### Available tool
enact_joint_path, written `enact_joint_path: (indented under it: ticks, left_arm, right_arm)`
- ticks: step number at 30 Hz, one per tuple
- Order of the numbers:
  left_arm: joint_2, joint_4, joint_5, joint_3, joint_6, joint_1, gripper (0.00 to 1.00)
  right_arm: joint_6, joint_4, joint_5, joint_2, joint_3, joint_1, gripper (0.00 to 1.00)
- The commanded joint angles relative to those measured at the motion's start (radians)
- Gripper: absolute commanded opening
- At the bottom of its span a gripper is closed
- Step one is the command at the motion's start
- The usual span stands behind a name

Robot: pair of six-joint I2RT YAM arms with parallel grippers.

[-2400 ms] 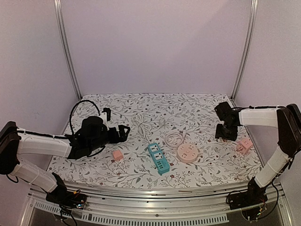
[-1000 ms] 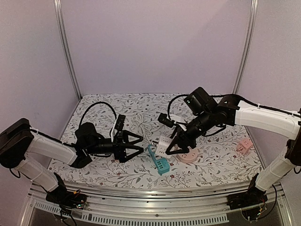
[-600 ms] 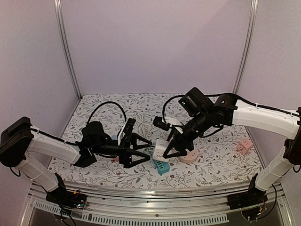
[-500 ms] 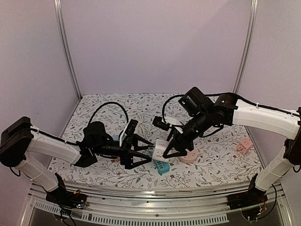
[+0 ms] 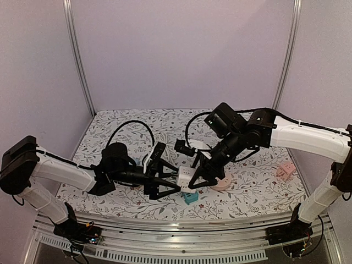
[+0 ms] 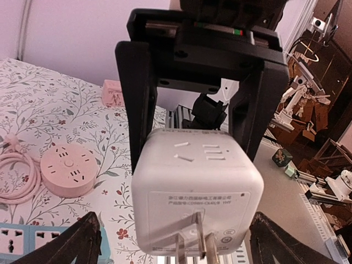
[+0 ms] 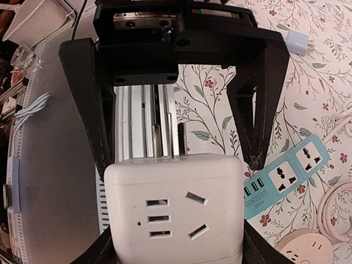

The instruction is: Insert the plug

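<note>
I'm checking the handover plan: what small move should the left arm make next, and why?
Probably ease the left gripper forward: its jaws stand open, barely reaching the white plug cube, which the right gripper clamps with the prongs facing the left arm.

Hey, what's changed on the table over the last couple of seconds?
The right pincer swung from the right edge to centre, holding the white cube plug. The left pincer, open, advanced rightward to meet it. The teal power strip, round pink socket and pink adapter stayed put.
</note>
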State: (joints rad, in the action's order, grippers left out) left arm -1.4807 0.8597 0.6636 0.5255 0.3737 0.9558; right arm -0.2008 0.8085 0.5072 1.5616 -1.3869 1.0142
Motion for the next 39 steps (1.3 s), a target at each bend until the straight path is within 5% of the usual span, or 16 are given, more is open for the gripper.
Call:
enact_joint_path:
  ticks: [1,11,20,29,32,36,39]
  left_arm:
    - [-0.015,-0.025,-0.018,0.018,-0.013,0.021,0.93]
    - [-0.024,-0.009,0.008,0.021,-0.025,0.039,0.81]
    - [-0.022,-0.009,-0.013,0.024,-0.029,0.051,0.84]
    - [-0.031,-0.016,0.009,0.036,-0.043,0.061,0.4]
    - [-0.022,-0.034,0.008,0.039,-0.052,0.063,0.24]
    - [-0.011,-0.049,-0.004,0.038,-0.058,0.064,0.04]
    - [-0.007,-0.059,-0.024,0.038,-0.061,0.064,0.0]
  right_arm:
    - [-0.015,0.006,0.018,0.023,-0.038,0.017,0.11]
    - [-0.025,0.015,0.037,0.045,-0.06,0.04,0.11]
    - [-0.026,0.016,0.037,0.053,-0.057,0.044,0.11]
    - [-0.023,0.007,0.016,0.051,-0.054,0.045,0.12]
    - [-0.015,0.001,-0.018,0.04,-0.048,0.046,0.21]
    - [0.005,0.009,-0.08,0.023,-0.038,0.046,0.49]
    - [0.026,0.006,-0.139,0.003,-0.028,0.045,0.67]
